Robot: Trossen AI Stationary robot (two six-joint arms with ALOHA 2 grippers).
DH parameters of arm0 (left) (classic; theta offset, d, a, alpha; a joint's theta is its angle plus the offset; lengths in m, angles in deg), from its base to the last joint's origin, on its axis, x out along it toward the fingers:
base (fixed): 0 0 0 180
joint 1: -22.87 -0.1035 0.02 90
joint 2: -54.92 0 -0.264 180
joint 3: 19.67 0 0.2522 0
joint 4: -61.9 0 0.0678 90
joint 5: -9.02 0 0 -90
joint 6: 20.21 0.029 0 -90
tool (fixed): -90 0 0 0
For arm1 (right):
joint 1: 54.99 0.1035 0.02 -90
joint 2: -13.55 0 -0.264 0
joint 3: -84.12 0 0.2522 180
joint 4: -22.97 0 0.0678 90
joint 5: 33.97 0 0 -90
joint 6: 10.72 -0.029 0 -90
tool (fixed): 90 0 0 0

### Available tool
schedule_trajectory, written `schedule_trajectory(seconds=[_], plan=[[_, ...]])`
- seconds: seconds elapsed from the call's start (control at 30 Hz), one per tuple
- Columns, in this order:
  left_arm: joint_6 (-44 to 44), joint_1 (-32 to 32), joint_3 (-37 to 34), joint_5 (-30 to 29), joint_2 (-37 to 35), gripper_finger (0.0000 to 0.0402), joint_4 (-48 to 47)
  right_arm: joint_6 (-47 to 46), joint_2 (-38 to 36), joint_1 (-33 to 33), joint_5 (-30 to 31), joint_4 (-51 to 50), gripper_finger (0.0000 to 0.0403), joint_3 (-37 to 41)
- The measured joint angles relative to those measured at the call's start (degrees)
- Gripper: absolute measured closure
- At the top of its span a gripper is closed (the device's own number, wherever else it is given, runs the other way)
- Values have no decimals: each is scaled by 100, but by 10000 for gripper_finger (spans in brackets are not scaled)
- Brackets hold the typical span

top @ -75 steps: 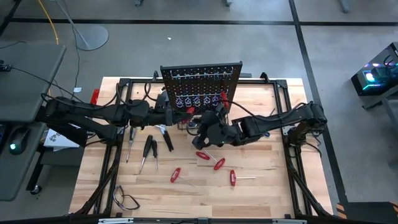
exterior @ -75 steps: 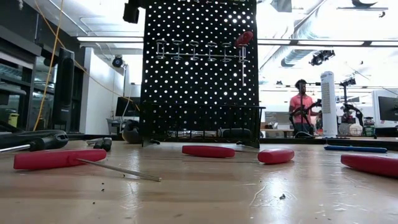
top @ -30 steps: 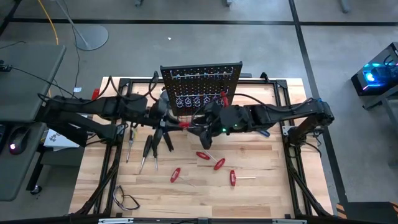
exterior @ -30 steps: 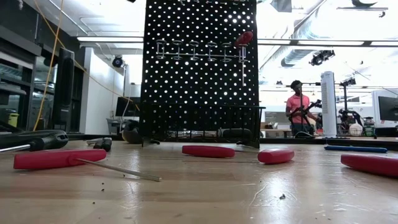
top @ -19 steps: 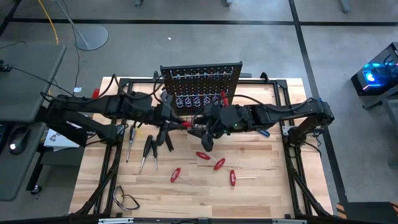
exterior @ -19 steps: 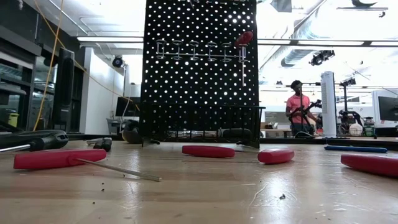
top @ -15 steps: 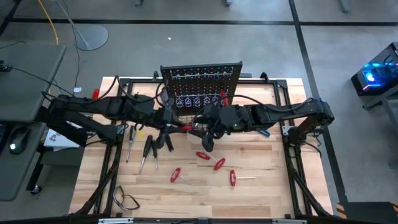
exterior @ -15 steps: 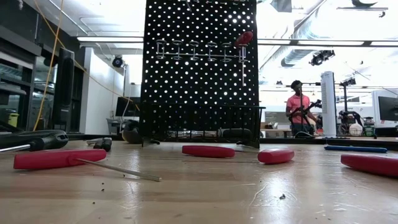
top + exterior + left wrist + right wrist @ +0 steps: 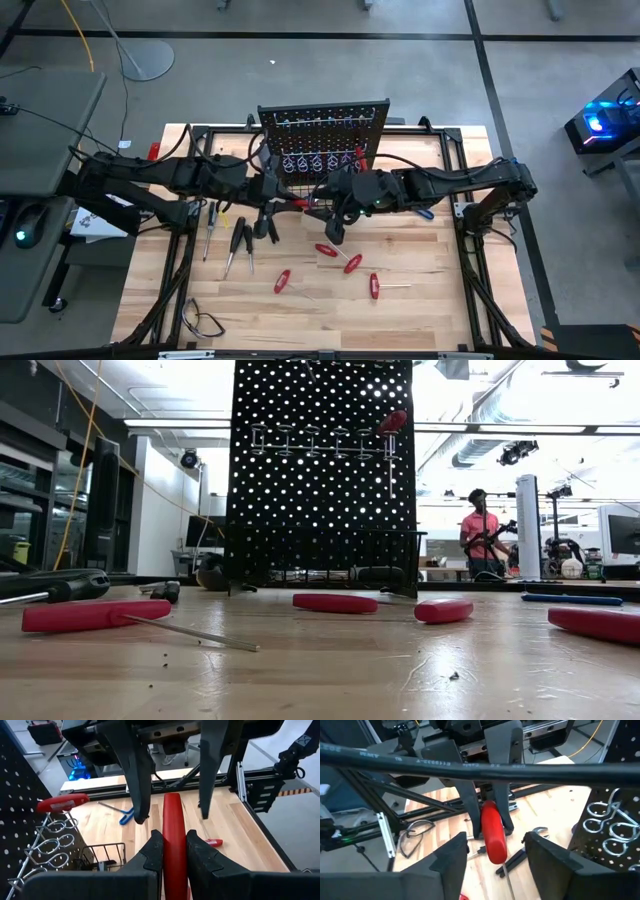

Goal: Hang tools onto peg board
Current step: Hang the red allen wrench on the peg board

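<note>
Red-handled screwdriver [image 9: 174, 832] sits clamped between the left gripper's [image 9: 174, 851] closed fingers, just at six o'clock of the peg board [image 9: 323, 130]. The right gripper [image 9: 496, 851] faces it from three o'clock, arm stretched level, fingers spread wide around the handle, not touching.

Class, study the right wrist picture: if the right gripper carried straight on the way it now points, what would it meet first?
Most likely the red-handled screwdriver clamped in the left gripper, directly ahead of the right gripper, whose jaws stand open. Exact depth is unclear.
</note>
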Motion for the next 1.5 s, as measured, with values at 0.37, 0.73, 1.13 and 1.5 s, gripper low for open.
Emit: schedule_trajectory(seconds=[0.37, 0.73, 1.13, 1.5], plan=[[0, 0, 0, -42, 54, 360, 60, 190, 0, 0, 47, 89, 330, 0], [66, -7, 0, -151, 54, 360, 220, -5, 0, 0, 113, 45, 315, 0], [55, -4, 0, -190, 54, 360, 260, 50, 2, 0, 62, 58, 300, 0], [-17, -4, -4, -166, 54, 360, 278, 67, 2, 7, 110, 14, 375, 0]])
